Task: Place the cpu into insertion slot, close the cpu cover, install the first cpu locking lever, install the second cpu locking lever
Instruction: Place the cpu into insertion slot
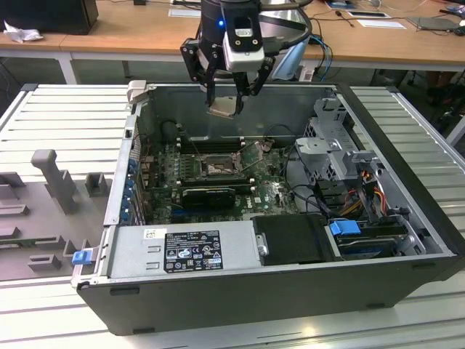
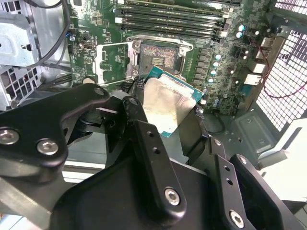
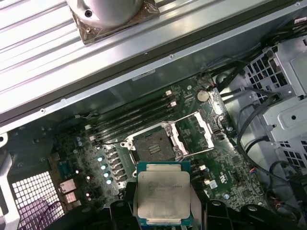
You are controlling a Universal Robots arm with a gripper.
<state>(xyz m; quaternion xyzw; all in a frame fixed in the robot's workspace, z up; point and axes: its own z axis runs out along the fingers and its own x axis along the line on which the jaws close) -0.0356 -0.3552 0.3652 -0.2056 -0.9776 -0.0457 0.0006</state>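
Okay, end effector is closed on the chip, fingers pinching two opposite edges; it hangs above the open computer case, well clear of the board, roughly 12 o'clock from the socket in the exterior view. The case sits on a ribbed metal surface.

In the first wrist view the chip shows its silvery lid toward the camera, so the contact side likely faces down at the board; socket is bare and dark, with the cover swung open beside it. No chip is seated yet.

Handling, my guess: light, stiff, thin and flat; smooth lid, so slippery; underside and socket pins look fragile. Edge grip is the right hold; keep off both faces.

Orientation: lies flat, nearly square, so no strong long axis; its edges look a bit skewed against the socket's edges in both wrist views, chip, socket.
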